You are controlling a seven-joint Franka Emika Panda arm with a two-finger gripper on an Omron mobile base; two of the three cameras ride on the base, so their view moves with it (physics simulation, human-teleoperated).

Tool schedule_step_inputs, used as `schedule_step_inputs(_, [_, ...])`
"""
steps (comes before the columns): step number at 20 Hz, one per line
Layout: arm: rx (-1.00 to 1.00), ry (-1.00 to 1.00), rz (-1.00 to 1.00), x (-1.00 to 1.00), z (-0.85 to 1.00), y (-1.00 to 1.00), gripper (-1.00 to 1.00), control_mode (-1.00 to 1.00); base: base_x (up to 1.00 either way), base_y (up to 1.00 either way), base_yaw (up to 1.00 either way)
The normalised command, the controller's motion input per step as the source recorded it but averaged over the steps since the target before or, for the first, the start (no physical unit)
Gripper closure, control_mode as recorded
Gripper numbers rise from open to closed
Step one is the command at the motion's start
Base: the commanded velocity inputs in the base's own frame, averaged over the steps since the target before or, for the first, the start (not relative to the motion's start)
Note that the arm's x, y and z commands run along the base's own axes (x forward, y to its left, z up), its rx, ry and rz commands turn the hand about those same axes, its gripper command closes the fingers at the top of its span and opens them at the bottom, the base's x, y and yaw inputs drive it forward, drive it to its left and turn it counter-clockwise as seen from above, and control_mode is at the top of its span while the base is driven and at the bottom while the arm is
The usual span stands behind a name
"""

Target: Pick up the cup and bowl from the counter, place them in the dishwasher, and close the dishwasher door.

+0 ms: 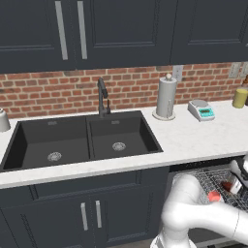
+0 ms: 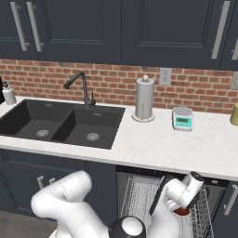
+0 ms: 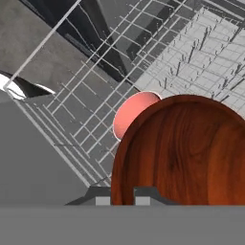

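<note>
My gripper (image 3: 122,197) is shut on the rim of the dark reddish-brown bowl (image 3: 186,153), holding it low over the pulled-out wire rack of the open dishwasher (image 3: 191,62). The small pinkish-red cup (image 3: 134,112) lies in the rack just beyond the bowl's edge. From the left base camera the cup (image 1: 214,196) shows in the rack (image 1: 206,177) beside the bowl (image 1: 226,185) and gripper (image 1: 235,184). In the right base view the bowl (image 2: 182,212) peeks out under the gripper (image 2: 179,204), above the rack (image 2: 139,193). The dishwasher door is hidden behind my arm. The white counter (image 1: 193,140) lies above.
A black double sink (image 1: 82,140) with a faucet (image 1: 102,97) is set in the counter at left. A paper towel roll (image 1: 165,99), a small scale (image 1: 201,110) and an olive-yellow cylinder (image 1: 240,98) stand along the brick wall. A pale grey container (image 1: 3,120) sits far left.
</note>
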Motion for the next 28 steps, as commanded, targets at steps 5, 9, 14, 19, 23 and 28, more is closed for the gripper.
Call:
schedule_step_inputs(5, [0.00,0.05,-0.01,0.23,-0.59,-0.07,1.00,-1.00,0.00,0.00,0.00])
schedule_step_inputs(9, [0.00,0.03,0.00,0.18,-0.61,-0.16,1.00,-1.00,0.00,0.00,0.00])
schedule_step_inputs(14, [0.00,0.00,0.00,0.03,-0.52,-0.27,1.00,-1.00,0.00,0.00,0.00])
schedule_step_inputs(19, [0.00,0.01,0.00,0.00,-0.19,-0.11,1.00,-1.00,0.00,0.00,0.00])
schedule_step_inputs(23, [0.00,0.01,0.00,0.00,0.00,0.00,-1.00,-1.00,0.00,0.00,0.00])
schedule_step_inputs(28, [0.00,0.01,0.00,0.00,0.00,0.00,-1.00,-1.00,0.00,0.00,0.00])
